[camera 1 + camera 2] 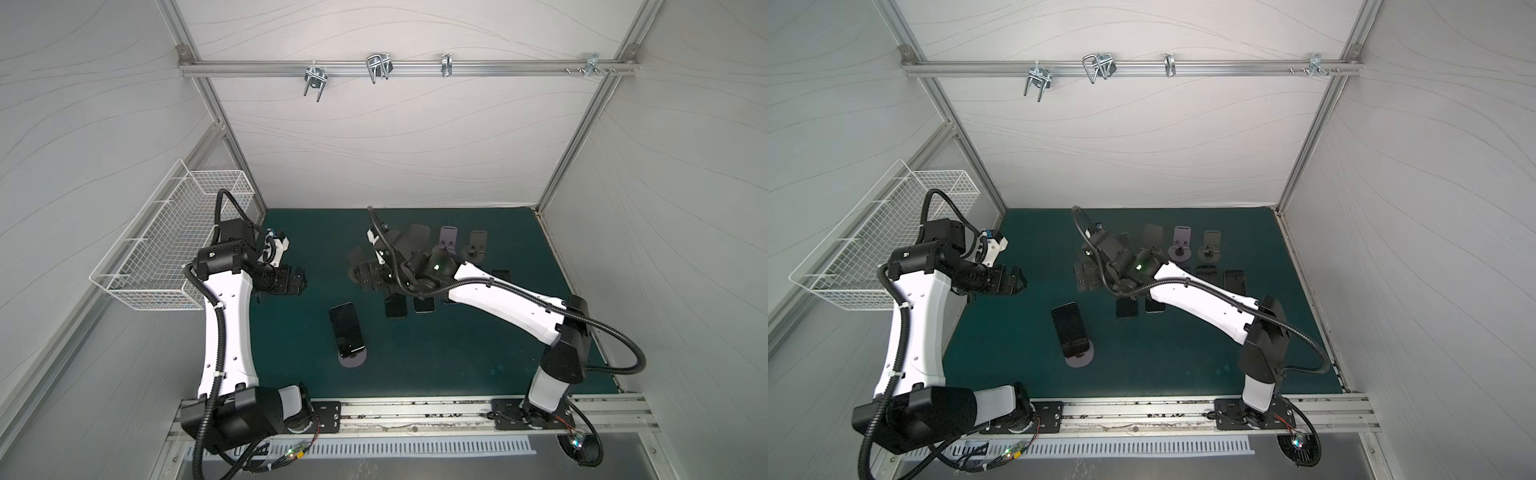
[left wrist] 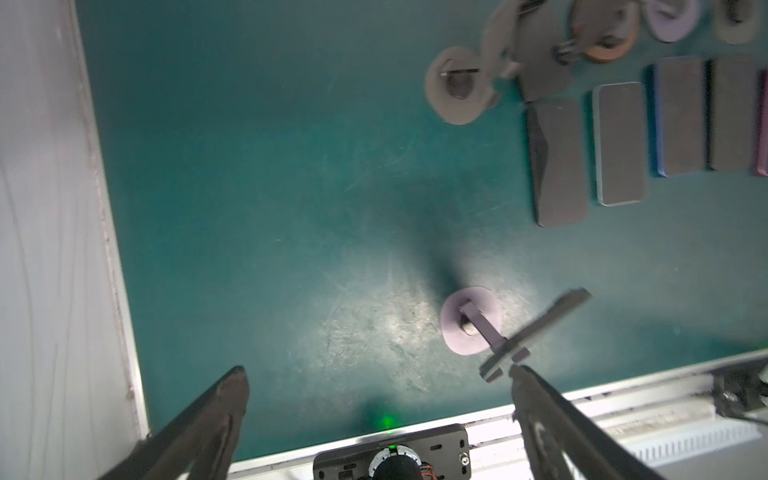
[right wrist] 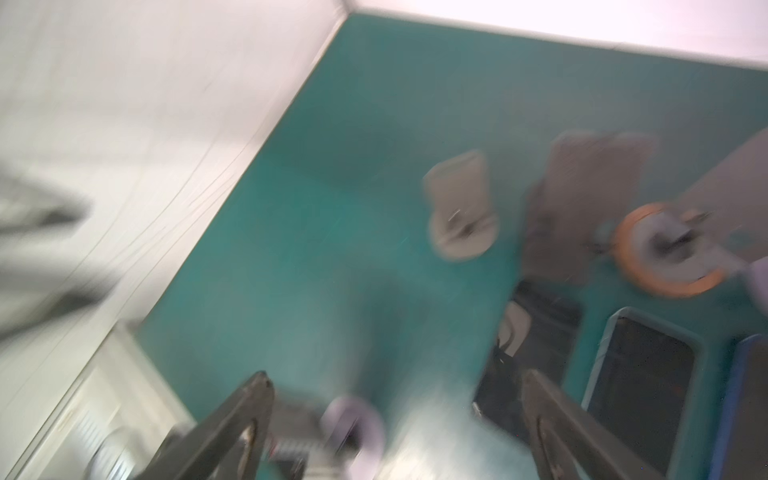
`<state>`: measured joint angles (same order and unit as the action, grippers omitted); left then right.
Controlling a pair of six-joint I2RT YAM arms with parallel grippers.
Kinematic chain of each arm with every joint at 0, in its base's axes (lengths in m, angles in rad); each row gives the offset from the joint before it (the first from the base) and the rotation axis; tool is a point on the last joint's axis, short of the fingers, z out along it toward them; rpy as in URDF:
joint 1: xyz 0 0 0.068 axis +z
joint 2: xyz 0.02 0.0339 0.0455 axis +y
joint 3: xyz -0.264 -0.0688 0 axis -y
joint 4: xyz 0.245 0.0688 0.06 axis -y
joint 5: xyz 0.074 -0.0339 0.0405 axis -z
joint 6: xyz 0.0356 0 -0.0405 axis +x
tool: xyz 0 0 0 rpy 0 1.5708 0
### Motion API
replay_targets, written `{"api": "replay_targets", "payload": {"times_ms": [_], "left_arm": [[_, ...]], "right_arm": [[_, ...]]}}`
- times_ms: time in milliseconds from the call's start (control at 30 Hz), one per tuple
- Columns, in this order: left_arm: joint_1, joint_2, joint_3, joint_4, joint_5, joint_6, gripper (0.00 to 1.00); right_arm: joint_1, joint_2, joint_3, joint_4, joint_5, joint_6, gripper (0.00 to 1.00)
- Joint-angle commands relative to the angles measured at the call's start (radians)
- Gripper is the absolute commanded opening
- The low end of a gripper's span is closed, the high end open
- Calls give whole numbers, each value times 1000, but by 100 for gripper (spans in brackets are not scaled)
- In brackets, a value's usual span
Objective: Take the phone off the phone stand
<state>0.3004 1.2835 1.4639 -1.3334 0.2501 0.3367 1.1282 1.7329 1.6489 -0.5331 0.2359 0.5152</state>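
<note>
A dark phone (image 1: 347,329) (image 1: 1069,328) leans on a phone stand with a round lilac base (image 1: 353,358) (image 1: 1079,357), at the middle front of the green mat. In the left wrist view the phone (image 2: 540,328) shows edge-on over that base (image 2: 469,320), close to one finger. My left gripper (image 1: 297,282) (image 1: 1015,282) (image 2: 378,374) hangs open and empty, left of and behind the stand. My right gripper (image 1: 365,278) (image 1: 1086,278) (image 3: 395,378) is open and empty further back, over the mat. Its wrist view is blurred and shows the lilac base (image 3: 353,424).
Several phones (image 1: 395,306) (image 1: 424,304) (image 2: 619,145) lie flat in a row behind the stand, partly under the right arm. Empty stands (image 1: 449,239) (image 1: 477,243) line the back of the mat (image 1: 457,353). A white wire basket (image 1: 166,249) hangs on the left wall.
</note>
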Motion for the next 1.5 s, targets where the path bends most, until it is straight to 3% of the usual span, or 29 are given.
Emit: {"api": "replay_targets", "payload": {"times_ms": [0, 233, 467, 767, 1133, 1467], "left_arm": [[6, 20, 5, 46, -27, -53, 99], [6, 41, -24, 107, -49, -90, 99], [6, 63, -39, 91, -12, -89, 98], [6, 63, -54, 84, -20, -67, 98], [6, 50, -76, 110, -24, -57, 98], [6, 47, -72, 103, -30, -58, 98]], "right_arm": [[59, -28, -62, 19, 31, 102, 97], [155, 15, -114, 81, 109, 115, 99], [170, 153, -9, 20, 75, 123, 99], [220, 260, 121, -19, 120, 109, 99], [226, 374, 227, -151, 182, 205, 99], [234, 354, 200, -140, 210, 223, 75]]}}
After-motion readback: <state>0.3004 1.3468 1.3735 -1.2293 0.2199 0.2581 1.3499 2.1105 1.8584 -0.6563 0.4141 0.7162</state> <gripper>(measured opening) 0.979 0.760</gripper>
